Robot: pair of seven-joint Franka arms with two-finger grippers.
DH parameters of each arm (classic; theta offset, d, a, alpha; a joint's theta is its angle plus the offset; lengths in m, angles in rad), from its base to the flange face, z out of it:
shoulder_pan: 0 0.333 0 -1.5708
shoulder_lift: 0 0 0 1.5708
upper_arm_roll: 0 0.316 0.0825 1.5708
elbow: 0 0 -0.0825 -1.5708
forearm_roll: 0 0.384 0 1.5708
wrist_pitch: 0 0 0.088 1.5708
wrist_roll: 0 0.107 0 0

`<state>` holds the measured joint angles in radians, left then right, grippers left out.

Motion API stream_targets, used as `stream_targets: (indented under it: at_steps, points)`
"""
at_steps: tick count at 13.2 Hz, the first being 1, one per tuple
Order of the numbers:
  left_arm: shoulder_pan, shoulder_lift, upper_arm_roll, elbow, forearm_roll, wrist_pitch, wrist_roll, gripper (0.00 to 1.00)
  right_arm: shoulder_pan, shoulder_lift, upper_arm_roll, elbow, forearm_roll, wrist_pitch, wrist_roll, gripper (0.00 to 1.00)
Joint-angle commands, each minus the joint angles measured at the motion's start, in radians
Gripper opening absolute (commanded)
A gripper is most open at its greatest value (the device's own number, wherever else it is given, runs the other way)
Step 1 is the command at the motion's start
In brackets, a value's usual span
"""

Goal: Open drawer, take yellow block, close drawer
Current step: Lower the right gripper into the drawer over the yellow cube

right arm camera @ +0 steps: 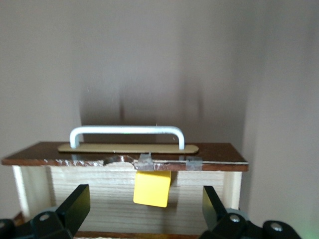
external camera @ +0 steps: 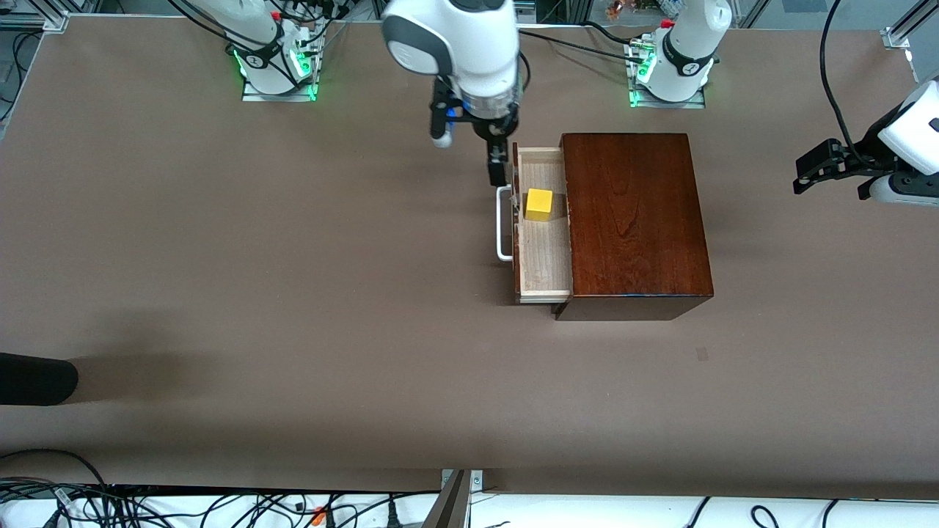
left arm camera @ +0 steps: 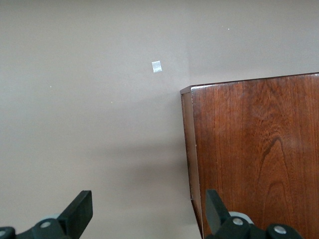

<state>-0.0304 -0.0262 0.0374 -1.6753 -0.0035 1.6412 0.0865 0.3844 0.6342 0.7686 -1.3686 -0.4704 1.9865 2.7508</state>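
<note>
Drawer (external camera: 544, 242): pulled out of wooden box (external camera: 631, 220). Yellow block (external camera: 539, 204): inside tray, below right end effector (external camera: 500, 174), fingers spread wide. Left end effector (external camera: 807, 176): waiting, spread wide, empty.

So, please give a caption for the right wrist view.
Right end effector, fingers open, over the open drawer, yellow block inside near the white handle.

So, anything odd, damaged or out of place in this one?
One oddity: bits of clear tape are stuck along the top edge of the open drawer front, looking like a patch. The yellow block sits inside under the open right gripper. The open left gripper waits aside.
</note>
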Motion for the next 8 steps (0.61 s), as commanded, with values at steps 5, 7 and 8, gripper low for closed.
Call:
stream_targets:
  at_steps: [5,7,8]
  points:
    - [0.006,-0.006,-0.005,0.011,-0.009,-0.014,0.007,1.00,0.090,0.157,-0.012,0.138,-0.090,0.067,0.179,1.00]
    - [0.006,-0.006,-0.007,0.012,-0.009,-0.015,0.007,1.00,0.091,0.176,-0.025,0.138,-0.090,0.107,0.181,1.00]
    - [0.006,-0.006,-0.008,0.012,-0.009,-0.015,0.007,1.00,0.091,0.191,-0.026,0.138,-0.090,0.124,0.197,1.00]
